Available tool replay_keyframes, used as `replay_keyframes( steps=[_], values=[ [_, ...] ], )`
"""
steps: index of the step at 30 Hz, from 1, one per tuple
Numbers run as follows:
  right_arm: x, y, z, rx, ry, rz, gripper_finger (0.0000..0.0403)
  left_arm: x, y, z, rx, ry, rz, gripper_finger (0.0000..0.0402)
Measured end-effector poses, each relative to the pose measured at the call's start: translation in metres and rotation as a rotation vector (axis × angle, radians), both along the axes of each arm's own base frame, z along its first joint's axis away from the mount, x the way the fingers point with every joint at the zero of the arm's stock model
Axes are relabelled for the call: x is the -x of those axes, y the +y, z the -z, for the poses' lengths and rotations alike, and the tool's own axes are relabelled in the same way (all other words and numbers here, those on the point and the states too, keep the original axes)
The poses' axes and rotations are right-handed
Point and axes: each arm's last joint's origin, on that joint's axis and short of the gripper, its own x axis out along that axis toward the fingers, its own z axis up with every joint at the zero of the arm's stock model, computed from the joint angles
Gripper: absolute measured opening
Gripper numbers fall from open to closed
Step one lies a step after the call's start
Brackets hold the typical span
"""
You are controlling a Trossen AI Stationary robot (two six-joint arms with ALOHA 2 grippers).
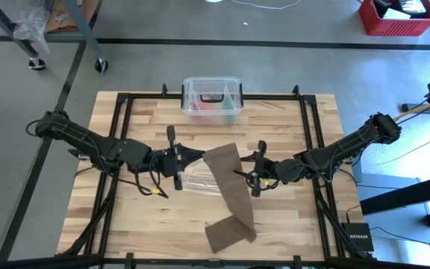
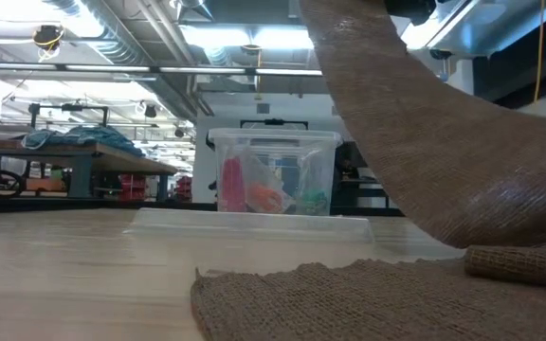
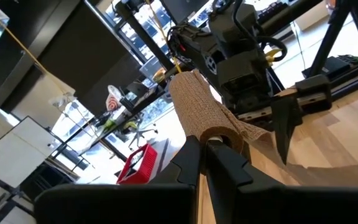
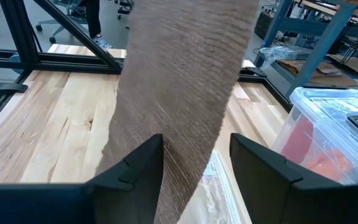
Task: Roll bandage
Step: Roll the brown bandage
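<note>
one bandage (image 4: 185, 81) between right fingers (image 4: 132, 168)

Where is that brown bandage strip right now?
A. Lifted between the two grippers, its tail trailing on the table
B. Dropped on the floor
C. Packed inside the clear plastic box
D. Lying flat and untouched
A: the bandage hangs raised between the left gripper and right gripper, its far end lying on the table.

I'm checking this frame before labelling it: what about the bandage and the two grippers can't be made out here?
- Low view: the bandage runs off the top edge; neither gripper shows.
- Left wrist view: the left gripper fingers hide how far the end is rolled.
- Right wrist view: the strip between the right gripper fingers; contact unclear.
</note>
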Motion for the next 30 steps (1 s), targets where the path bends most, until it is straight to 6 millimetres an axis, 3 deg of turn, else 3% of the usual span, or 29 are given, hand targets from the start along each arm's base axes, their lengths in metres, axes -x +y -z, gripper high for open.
replay_keyframes(
  steps=[19,26,30],
  values=[
    [-0.001,0.0,-0.003,-0.034,-0.041,0.028,0.0186,-0.001,-0.001,-0.004,0.061,-0.05,0.016,0.0008],
    [-0.001,0.005,-0.006,-0.155,-0.019,-0.139,0.0186,0.0,-0.001,-0.007,0.078,-0.083,0.018,0.0008],
    [0.006,0.004,-0.028,-0.168,0.033,-0.182,0.0186,-0.003,-0.002,-0.004,0.074,-0.067,0.018,0.0008]
  ],
)
